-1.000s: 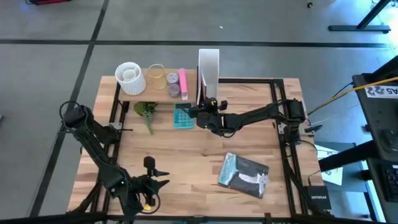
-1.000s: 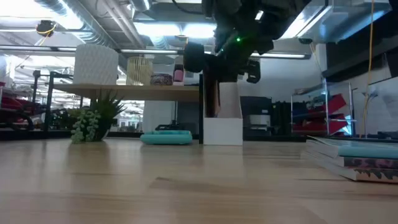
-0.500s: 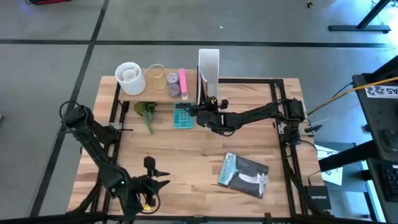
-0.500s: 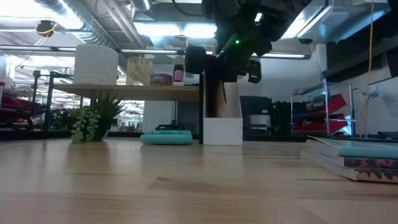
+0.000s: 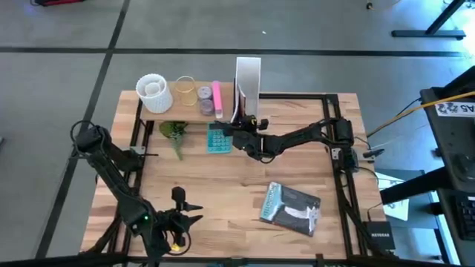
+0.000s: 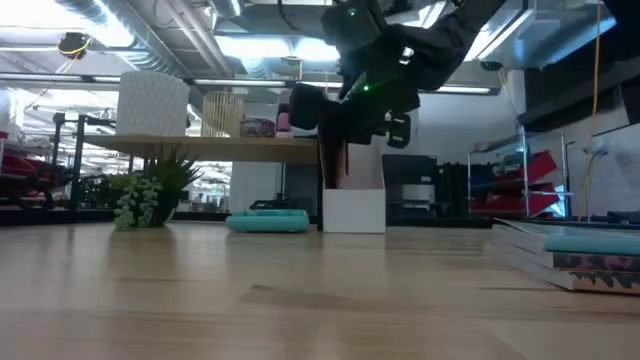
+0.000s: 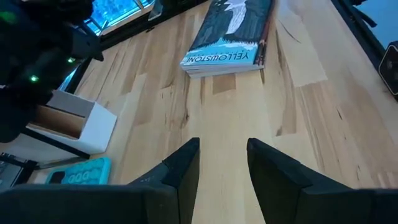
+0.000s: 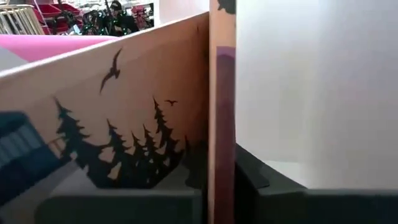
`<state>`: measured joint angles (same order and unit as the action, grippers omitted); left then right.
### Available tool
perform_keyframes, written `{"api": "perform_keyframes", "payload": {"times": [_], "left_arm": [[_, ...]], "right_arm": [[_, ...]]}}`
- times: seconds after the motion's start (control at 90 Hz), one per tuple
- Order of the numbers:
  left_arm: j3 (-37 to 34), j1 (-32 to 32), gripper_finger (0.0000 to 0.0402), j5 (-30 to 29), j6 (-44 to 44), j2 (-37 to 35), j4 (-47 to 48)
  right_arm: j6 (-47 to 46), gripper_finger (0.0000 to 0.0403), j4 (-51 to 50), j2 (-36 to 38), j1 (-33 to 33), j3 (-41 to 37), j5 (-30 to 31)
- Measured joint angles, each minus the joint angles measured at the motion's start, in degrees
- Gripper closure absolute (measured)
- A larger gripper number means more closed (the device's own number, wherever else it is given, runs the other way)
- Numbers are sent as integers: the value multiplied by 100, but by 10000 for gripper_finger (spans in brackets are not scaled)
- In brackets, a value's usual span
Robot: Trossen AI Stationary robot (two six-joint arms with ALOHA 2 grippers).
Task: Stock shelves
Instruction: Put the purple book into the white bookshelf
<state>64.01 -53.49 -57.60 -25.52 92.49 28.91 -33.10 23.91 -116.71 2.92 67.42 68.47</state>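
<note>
Shelves' white file box [image 5: 249, 78] stood upper centre — the right pincer [image 5: 239, 127] just below it pinched an upright book [image 8: 221, 118], spine vertical, at its mouth.

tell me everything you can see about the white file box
The file box is a tall, narrow, white upright holder, apparently card, open on top with a lower cut-away front. It stands at the table's far edge, hard against the right end of the shelf. A tan book with black pine and bird silhouettes stands in it beside its white inner wall. The right gripper is at its opening, shut on the book.
</note>
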Motion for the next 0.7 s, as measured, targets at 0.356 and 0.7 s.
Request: {"api": "perform_keyframes", "payload": {"times": [0.356,0.7], "left_arm": [[0,2,284,0,39,0,-7],[2,9,284,0,204,0,-160]], "right_arm": [[1116,388,460,-50,-51,-17,242],[2315,393,1131,-83,13,-26,98]]}}
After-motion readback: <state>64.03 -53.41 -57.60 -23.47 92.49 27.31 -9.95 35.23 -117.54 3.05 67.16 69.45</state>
